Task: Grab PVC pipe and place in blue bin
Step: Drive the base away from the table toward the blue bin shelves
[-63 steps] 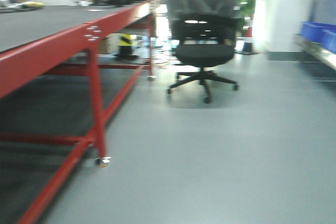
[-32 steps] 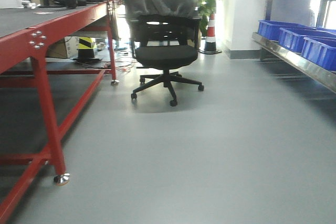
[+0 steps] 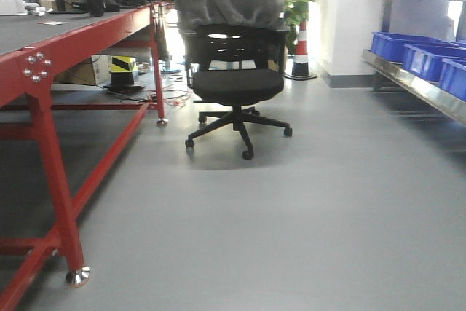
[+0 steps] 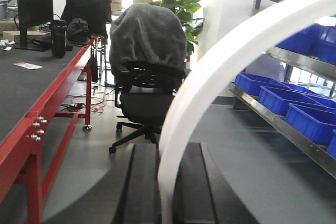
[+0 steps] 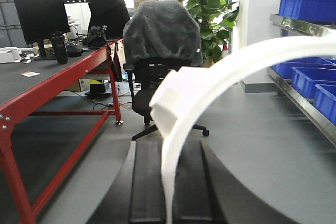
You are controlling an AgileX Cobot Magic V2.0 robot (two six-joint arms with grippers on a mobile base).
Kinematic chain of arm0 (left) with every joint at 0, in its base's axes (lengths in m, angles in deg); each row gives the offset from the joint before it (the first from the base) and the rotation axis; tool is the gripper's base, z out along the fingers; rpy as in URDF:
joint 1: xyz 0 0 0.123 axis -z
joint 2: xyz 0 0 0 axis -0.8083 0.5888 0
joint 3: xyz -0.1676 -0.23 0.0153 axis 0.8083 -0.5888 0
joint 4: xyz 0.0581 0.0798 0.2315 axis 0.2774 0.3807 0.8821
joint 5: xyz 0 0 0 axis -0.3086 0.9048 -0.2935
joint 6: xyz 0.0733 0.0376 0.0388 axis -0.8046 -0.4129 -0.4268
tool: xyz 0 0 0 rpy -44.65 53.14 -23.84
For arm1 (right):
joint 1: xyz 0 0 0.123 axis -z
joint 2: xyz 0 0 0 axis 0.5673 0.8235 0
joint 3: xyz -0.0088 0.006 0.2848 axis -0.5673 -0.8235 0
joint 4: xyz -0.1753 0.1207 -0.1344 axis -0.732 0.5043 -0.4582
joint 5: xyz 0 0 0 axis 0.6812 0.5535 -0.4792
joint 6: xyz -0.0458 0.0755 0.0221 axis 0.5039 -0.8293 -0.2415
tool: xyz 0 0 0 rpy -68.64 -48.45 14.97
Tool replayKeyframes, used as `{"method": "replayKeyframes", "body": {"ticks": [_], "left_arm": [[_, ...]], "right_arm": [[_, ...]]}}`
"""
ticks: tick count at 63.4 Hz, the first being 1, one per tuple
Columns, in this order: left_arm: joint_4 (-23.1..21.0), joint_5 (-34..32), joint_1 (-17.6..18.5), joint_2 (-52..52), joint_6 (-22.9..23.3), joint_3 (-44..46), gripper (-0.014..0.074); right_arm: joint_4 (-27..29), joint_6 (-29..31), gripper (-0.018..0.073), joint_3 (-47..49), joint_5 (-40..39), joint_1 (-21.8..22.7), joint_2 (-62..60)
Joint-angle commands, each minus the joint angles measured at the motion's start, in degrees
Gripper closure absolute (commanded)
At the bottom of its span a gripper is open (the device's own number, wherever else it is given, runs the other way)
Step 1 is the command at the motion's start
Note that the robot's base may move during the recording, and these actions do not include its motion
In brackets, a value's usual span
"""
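Observation:
In the left wrist view my left gripper (image 4: 169, 148) is shut on a white curved PVC pipe (image 4: 220, 61). The pipe rises from between the black fingers (image 4: 144, 182) and arcs up to the right. In the right wrist view my right gripper (image 5: 168, 145) is shut on a white curved pipe (image 5: 220, 77) with a squared-off end (image 5: 160, 103). I cannot tell whether both hold one piece. Blue bins (image 3: 397, 45) sit on a metal shelf at the right, and show in the left wrist view (image 4: 262, 85) and the right wrist view (image 5: 310, 77). No gripper shows in the front view.
A red-framed table (image 3: 44, 71) runs along the left. A black office chair (image 3: 233, 78) draped with a grey cloth stands ahead on the grey floor. A traffic cone (image 3: 301, 49) and a plant stand behind it. The shelf edge (image 3: 415, 81) runs along the right.
The front view has swung right and sharpened. The red table slid left, the shelf with blue bins came further into view, and the chair shifted left then slightly right.

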Motion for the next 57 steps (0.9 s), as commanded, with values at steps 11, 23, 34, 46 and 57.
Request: {"method": "replayKeyframes", "body": {"ticks": [11, 23, 34, 46, 57], "left_arm": [[0.0, -1.6, -0.2, -0.3, 0.4, 0.2, 0.0707], [0.0, -1.6, -0.2, -0.3, 0.4, 0.2, 0.0707], [0.0, -1.6, -0.2, -0.3, 0.4, 0.2, 0.0707], [0.0, -1.6, -0.2, -0.3, 0.4, 0.2, 0.0707], [0.0, -1.6, -0.2, -0.3, 0.4, 0.2, 0.0707]], "right_arm": [[-0.5, 0.3, 0.0727, 0.2, -1.7, 0.0, -0.4], [-0.5, 0.3, 0.0727, 0.2, -1.7, 0.0, -0.4], [-0.5, 0.3, 0.0727, 0.2, -1.7, 0.0, -0.4], [-0.5, 0.3, 0.0727, 0.2, -1.7, 0.0, -0.4], [-0.5, 0.3, 0.0727, 0.2, -1.7, 0.0, -0.4]]}}
